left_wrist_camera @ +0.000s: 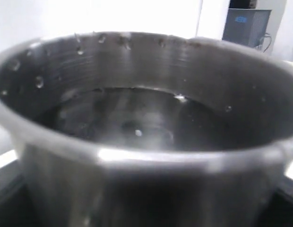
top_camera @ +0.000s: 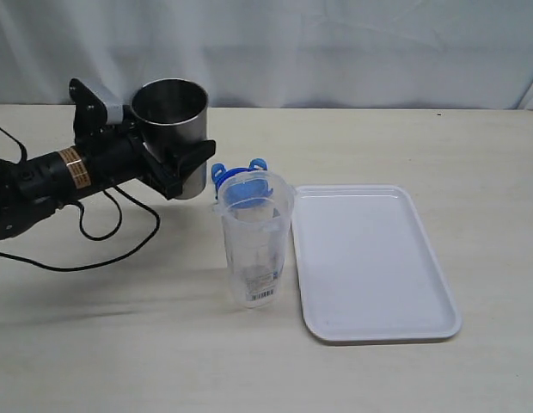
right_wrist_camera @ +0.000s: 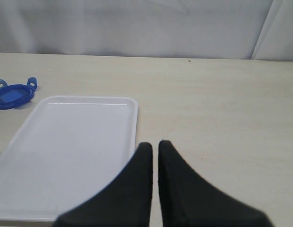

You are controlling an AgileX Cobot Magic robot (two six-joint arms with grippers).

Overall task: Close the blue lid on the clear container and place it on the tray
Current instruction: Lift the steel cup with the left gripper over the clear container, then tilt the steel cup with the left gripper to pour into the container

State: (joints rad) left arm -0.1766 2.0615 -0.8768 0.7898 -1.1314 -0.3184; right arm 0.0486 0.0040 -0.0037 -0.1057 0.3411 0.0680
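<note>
The clear container (top_camera: 256,254) stands upright and uncovered in the middle of the table, just left of the white tray (top_camera: 370,258). The blue lid (top_camera: 220,174) lies flat on the table right behind the container, partly seen through its wall. In the right wrist view the lid (right_wrist_camera: 13,94) lies beyond a far corner of the tray (right_wrist_camera: 71,142). My left gripper (top_camera: 176,168) is shut on a grey steel cup (top_camera: 169,112), held upright behind and to the left of the container. My right gripper (right_wrist_camera: 155,144) is shut and empty back from the tray; it does not show in the exterior view.
The steel cup (left_wrist_camera: 137,118) fills the left wrist view, and droplets cling to its inner wall. A black cable (top_camera: 94,249) from the left arm loops across the table at the left. A pale curtain hangs behind the table's far edge.
</note>
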